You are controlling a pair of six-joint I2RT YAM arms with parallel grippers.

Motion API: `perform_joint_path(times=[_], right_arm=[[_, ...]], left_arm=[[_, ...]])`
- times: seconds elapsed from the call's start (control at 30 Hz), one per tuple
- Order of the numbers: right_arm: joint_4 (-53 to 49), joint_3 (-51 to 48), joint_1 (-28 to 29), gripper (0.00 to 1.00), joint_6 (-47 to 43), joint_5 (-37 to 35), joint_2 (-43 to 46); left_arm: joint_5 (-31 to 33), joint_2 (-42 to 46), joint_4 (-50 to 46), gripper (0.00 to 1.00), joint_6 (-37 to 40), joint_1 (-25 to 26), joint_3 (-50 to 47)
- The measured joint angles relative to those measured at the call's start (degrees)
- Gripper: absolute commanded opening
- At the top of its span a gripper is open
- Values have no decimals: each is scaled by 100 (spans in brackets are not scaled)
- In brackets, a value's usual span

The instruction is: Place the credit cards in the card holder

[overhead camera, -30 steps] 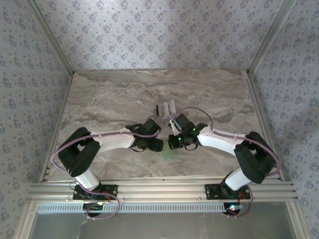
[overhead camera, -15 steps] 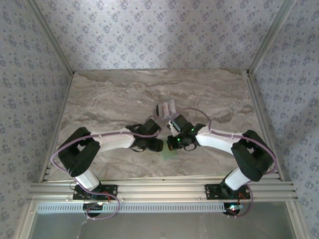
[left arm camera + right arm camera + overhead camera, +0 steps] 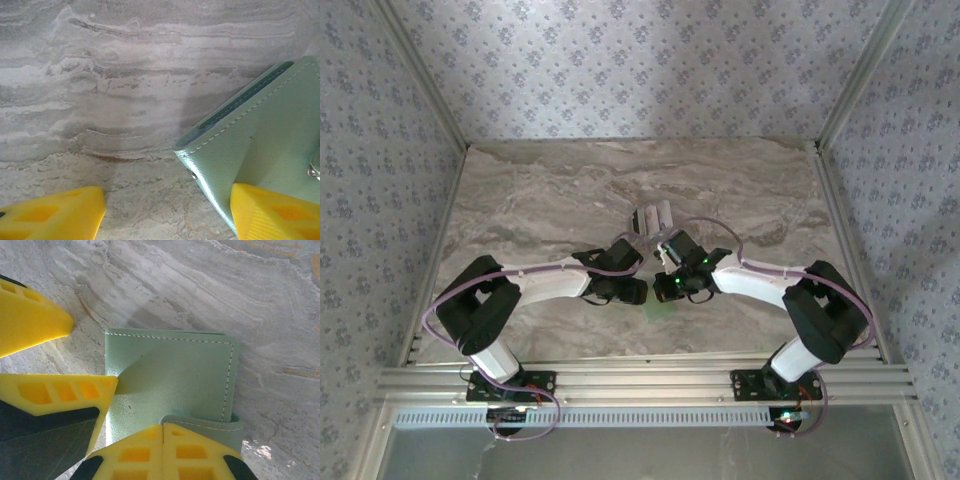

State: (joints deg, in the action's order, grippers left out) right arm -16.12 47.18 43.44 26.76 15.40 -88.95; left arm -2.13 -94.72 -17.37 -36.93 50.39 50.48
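The right gripper (image 3: 666,289) has edged a little left, nearer the left gripper (image 3: 632,291). The right arm's elbow (image 3: 825,315) has drawn left with it. From overhead, less of the pale-green card holder (image 3: 170,370) shows between the grippers.

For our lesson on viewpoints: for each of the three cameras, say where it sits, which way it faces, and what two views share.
Top external: above and behind the robot, looking down on the marble table; left arm and right arm show.
Left wrist: on the left arm, facing down at the table; left hand shows, fingers spread.
Right wrist: on the right arm, facing down; right hand shows, fingers shut.
Shared: both wrist views hold the green card holder.
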Motion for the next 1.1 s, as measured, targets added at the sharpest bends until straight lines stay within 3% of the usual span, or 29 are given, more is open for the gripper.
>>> perform_joint_path(times=[1.1], right_arm=[[26, -31, 323, 0, 2, -579, 4]], left_arm=[[0, -2, 0, 68, 0, 0, 0]])
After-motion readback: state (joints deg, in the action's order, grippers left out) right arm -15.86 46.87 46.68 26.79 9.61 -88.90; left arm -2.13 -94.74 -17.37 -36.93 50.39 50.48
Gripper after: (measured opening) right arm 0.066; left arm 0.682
